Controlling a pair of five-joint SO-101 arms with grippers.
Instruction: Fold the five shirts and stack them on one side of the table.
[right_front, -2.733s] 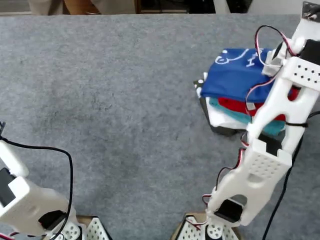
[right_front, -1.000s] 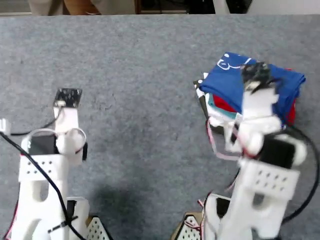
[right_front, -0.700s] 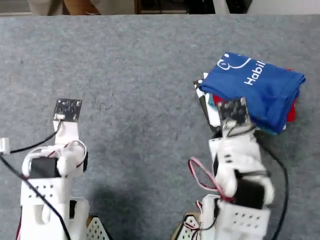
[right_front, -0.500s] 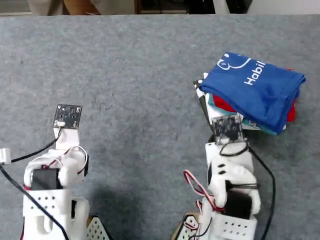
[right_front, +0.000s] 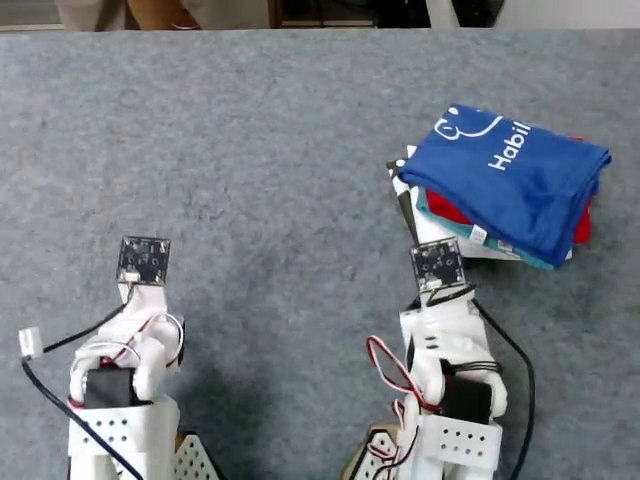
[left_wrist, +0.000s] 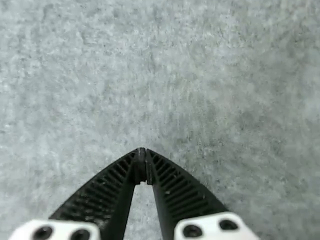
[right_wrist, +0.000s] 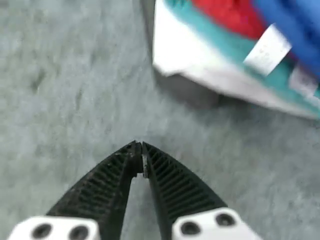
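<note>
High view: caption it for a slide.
Folded shirts stacked, blue on top, on gray table; left arm and right arm at near edge.

The table (right_front: 250, 130) is viewed from a fixed camera high overhead, looking steeply down. Each wrist camera is pointed along its own tool, the left tool (left_wrist: 141, 156) and the right tool (right_wrist: 138, 149), close above the table. The stack of shirts (right_front: 500, 190) is shared by the high and right wrist views.

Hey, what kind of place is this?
Likely a robotics lab bench: a left arm and right arm at a grey felt-covered table, with a stack of folded shirts on it.
</note>
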